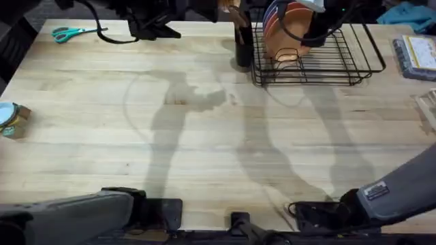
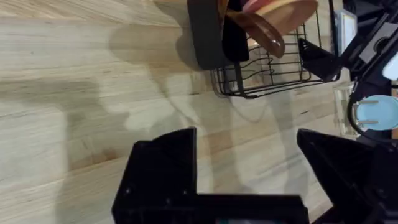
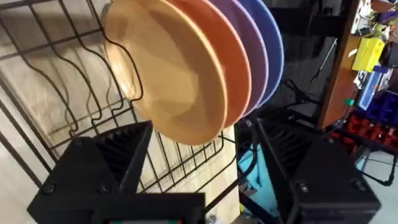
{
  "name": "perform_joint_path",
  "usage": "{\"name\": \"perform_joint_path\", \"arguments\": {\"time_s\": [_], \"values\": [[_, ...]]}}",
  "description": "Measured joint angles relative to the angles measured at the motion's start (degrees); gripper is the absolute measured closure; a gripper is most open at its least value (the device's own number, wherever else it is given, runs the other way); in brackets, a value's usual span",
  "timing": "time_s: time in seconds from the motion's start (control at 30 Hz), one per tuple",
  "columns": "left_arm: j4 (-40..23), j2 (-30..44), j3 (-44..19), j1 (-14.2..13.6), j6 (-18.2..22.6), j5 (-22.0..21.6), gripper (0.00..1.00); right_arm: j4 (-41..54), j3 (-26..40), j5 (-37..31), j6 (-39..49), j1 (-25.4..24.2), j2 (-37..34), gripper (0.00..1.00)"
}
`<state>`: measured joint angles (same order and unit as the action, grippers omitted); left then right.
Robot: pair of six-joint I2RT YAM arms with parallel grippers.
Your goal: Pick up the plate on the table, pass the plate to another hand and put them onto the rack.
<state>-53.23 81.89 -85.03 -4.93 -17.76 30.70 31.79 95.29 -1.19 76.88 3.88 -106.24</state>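
Far to the left of the rack (image 1: pixel 317 58), teal scissors (image 1: pixel 70 32) lie at the bench's (image 1: pixel 204 150) back edge and a small tin (image 1: pixel 12 120) sits at its left edge. The left pincer (image 2: pixel 249 168) hangs over bare wood short of the rack, its jaws spread wide and holding nothing. Just left of the rack stands a black utensil holder (image 1: pixel 243 49). In the rack, the plate (image 3: pixel 168 74) stands upright in the slots, with a red-orange plate, a purple plate and a blue plate (image 3: pixel 264 46) behind it. The right pincer (image 3: pixel 199 155) sits open just before the plate, gripping nothing.
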Motion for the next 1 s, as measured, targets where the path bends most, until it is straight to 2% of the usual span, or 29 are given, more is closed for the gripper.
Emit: {"name": "perform_joint_path", "arguments": {"time_s": [0.33,0.5,0.7,0.73,0.8,1.0], "values": [[0.0,0.0,0.0,0.0,0.0,0.0,0.008,4.5,-0.2,-0.1,-1.9,0.0,5.9,0.009],[0.0,0.0,0.0,0.0,0.0,-0.5,0.008,10.4,-0.2,-3.3,-9.3,0.7,10.3,0.009],[0.5,0.0,0.0,0.0,0.0,-1.0,0.008,19.9,-0.2,-7.7,-27.1,4.9,16.0,0.009],[0.5,0.0,0.0,0.1,0.0,-2.7,0.008,26.0,-0.2,-8.5,-36.4,8.3,19.1,0.009],[0.5,0.0,0.0,0.4,0.0,-4.0,0.008,29.4,-0.2,-8.7,-42.2,10.5,20.8,0.008],[-0.3,0.0,0.0,3.9,0.8,-7.1,0.006,39.9,-0.2,-8.7,-64.9,14.5,23.4,0.009]]}}
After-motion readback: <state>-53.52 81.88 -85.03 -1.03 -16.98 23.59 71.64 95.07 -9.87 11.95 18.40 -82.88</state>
